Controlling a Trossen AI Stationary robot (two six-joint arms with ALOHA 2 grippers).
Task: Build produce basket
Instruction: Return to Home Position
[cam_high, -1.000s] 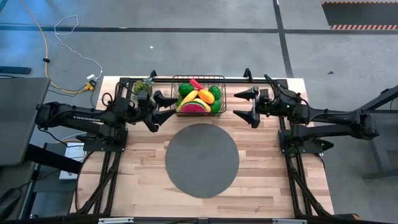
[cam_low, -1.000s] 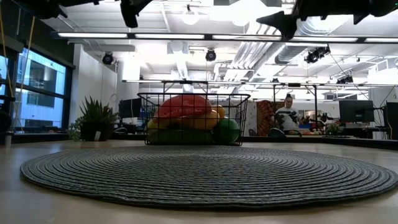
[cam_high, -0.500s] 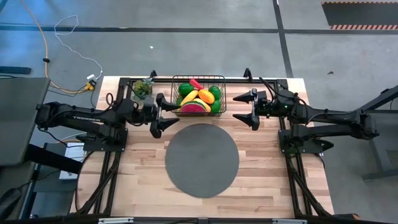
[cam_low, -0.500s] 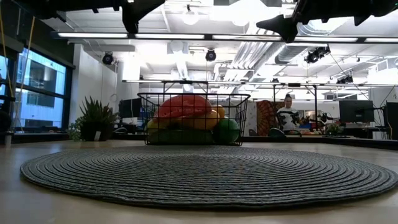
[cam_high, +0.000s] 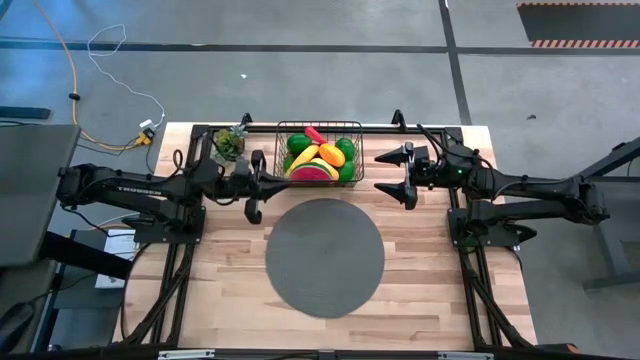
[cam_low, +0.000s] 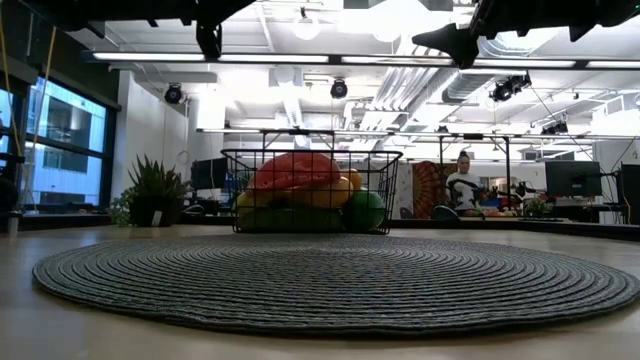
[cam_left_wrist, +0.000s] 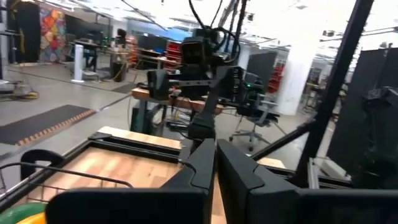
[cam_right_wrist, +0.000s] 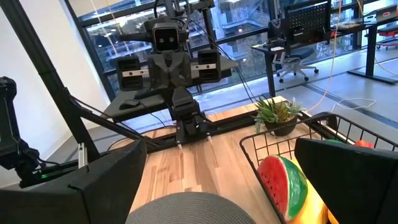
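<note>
White lettering runs along the left arm's forearm (cam_high: 133, 183) in the high view, too small to read. No other writing or label can be made out.

The left gripper (cam_high: 262, 184) hangs above the table (cam_high: 420, 270) just beside the basket's (cam_high: 320, 124) left end. In the left wrist view its jaws are drawn together with only a thin slit between them, and they pinch nothing. The right gripper (cam_high: 384, 172) hangs off the basket's right end, a little apart from it. Its jaws are spread wide and empty, and its fingers (cam_right_wrist: 348, 168) stand far to either side in the right wrist view.

The black wire basket sits at the middle of the table's far edge, between the two grippers. The produce lies heaped inside it:
- a red watermelon slice (cam_high: 312, 172) at the near side
- a yellow banana (cam_high: 308, 157) above the slice
- an orange-yellow piece (cam_high: 332, 153)
- green limes (cam_high: 346, 150) at the sides
- a red chilli (cam_high: 316, 134) toward the far wall

A round grey mat (cam_high: 325, 257) lies on the table in front of the basket. A small potted plant (cam_high: 230, 140) stands at the far edge, left of the basket. A person (cam_low: 463, 182) sits in the room beyond
</note>
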